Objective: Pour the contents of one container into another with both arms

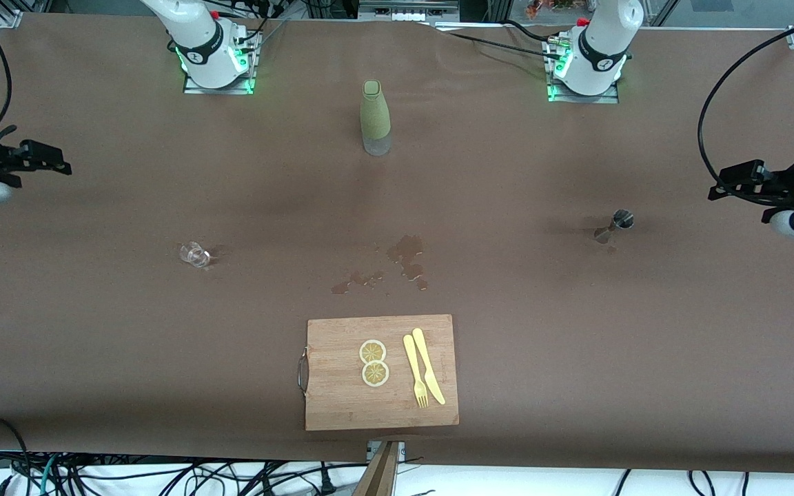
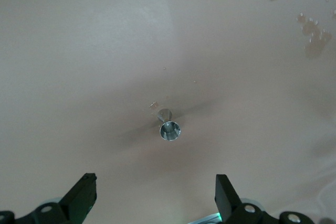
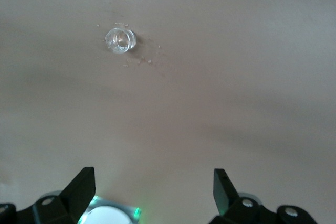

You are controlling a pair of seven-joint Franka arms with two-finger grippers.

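A tiny clear glass cup point(image 1: 195, 255) stands on the brown table toward the right arm's end; the right wrist view shows the cup point(image 3: 120, 40) from above, with small droplets beside it. The small steel jigger point(image 1: 616, 226) stands toward the left arm's end, and in the left wrist view the jigger point(image 2: 169, 128) shows its open mouth. My right gripper point(image 1: 60, 165) hangs open over bare table at its end, apart from the cup. My left gripper point(image 1: 715, 191) hangs open over bare table at its own end, apart from the jigger. Both wrist views, left gripper point(image 2: 156, 187) and right gripper point(image 3: 155, 182), show nothing between the fingers.
A tall olive-green bottle point(image 1: 375, 117) stands midway between the arm bases. A wet spill point(image 1: 407, 260) darkens the table's middle. Nearer the front camera lies a wooden cutting board point(image 1: 342, 403) with two lemon slices point(image 1: 373, 362) and a yellow fork and knife point(image 1: 423, 375).
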